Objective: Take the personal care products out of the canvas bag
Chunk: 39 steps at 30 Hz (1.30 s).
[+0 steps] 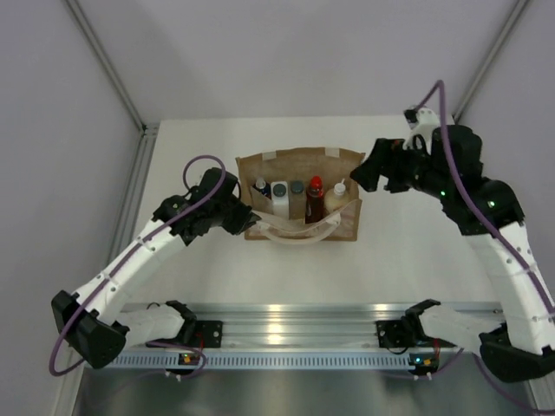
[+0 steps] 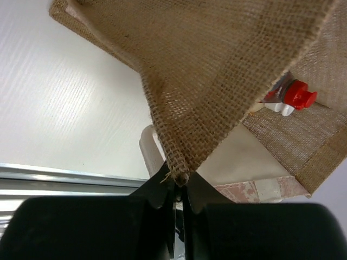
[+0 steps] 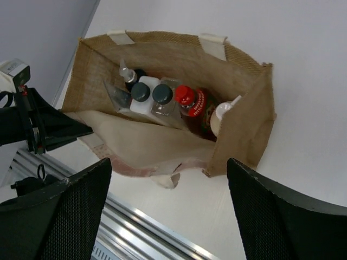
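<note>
The tan canvas bag stands open in the middle of the table with the personal care products upright inside. From left to right they are a dark-capped bottle, a white squarish one, a grey-capped clear one, a red one and a cream one. My left gripper is shut on the woven left edge of the bag; the red cap shows past it. My right gripper hangs open above the bag's right side, nothing between its fingers.
An aluminium rail runs along the near table edge in front of the bag. A cream handle loop droops over the bag's front. The left arm's black gripper shows at the bag's left side in the right wrist view.
</note>
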Motion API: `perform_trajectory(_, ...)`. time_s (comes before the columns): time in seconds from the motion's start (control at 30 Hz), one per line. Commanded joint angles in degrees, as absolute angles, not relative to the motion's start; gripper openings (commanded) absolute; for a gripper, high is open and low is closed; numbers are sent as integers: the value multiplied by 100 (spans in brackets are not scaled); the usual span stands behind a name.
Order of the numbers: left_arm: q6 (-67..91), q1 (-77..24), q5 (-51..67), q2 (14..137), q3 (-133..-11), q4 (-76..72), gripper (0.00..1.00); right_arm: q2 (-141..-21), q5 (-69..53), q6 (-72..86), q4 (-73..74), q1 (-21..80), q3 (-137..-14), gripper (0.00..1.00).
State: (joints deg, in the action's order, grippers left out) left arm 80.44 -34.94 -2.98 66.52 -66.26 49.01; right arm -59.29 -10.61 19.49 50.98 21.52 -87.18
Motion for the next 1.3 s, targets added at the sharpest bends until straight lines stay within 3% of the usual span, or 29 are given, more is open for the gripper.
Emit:
perform_trajectory(0.0, 8551, -3630, -509, 6662, -6311, 4948, 5, -6519, -792, 2145, 4711, 2863, -9096, 84)
perform_trajectory(0.07, 8648, -3630, -510, 6662, -6162, 4948, 0, -6775, -458, 2153, 4737, 3286, -9307, 81)
perform_trajectory(0.43, 8754, -3639, -659, 6601, -5950, 4966, 0, -8445, 1160, 2110, 4781, 4254, -9904, 67)
perform_trajectory(0.6, 8754, -3639, -756, 6530, -5915, 4975, 0, -9104, 835, 1751, 4772, 4674, -10458, 53)
perform_trajectory(1.07, 8868, -3639, -712, 6460, -5924, 4974, 0, -10660, 202, 1196, 4773, 5502, -11531, 47)
perform_trajectory(1.27, 8982, -3647, -712, 6381, -5915, 4966, 0, -11196, 290, 1046, 4746, 5502, -11610, 40)
